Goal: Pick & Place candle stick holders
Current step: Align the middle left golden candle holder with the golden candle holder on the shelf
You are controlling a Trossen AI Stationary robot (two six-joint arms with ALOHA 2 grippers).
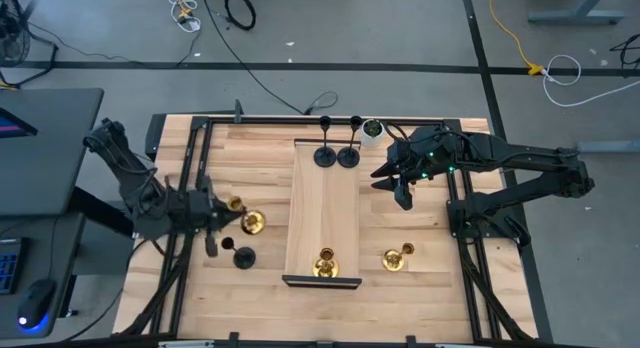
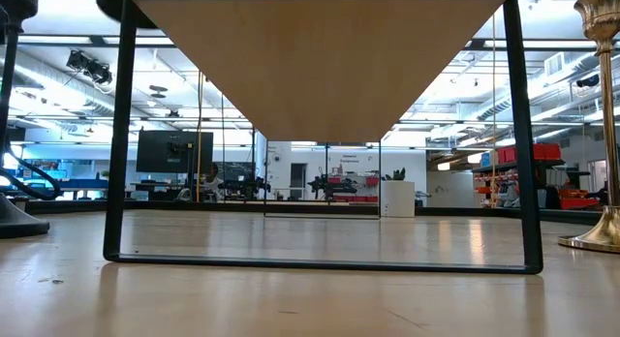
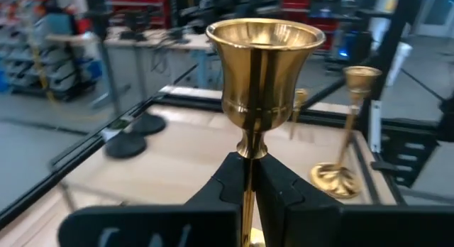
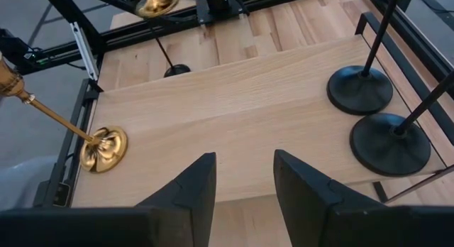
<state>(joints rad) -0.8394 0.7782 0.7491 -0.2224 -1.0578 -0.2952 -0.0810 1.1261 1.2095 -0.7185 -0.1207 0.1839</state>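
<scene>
My left gripper [image 1: 224,218] is at the table's left, shut on a brass-gold candle stick holder [image 3: 264,69]. A black holder [image 1: 243,256] stands on its base just nearer. Two black holders [image 1: 325,154] [image 1: 348,154] stand at the far end of the raised wooden shelf [image 1: 322,203], and a gold one [image 1: 326,265] at its near end. Another gold holder [image 1: 397,256] stands on the table to the right. My right gripper [image 1: 385,178] is open and empty over the shelf's right edge; it also shows in the right wrist view [image 4: 245,183]. My left gripper pinches the gold holder's thin stem [image 3: 250,156], just below the cup, between its two fingers [image 3: 230,183]. The fingers come level from the table's left and lie across the stem. The holder stands upright in the hold. Whether its base [image 1: 252,222] touches the table, I cannot tell.
A small white pot with a green plant [image 1: 372,130] stands behind the shelf's far right corner. The shelf rests on a black frame [image 2: 118,134], with open space under it. Black rails [image 1: 185,188] [image 1: 455,198] run along the table's left and right sides.
</scene>
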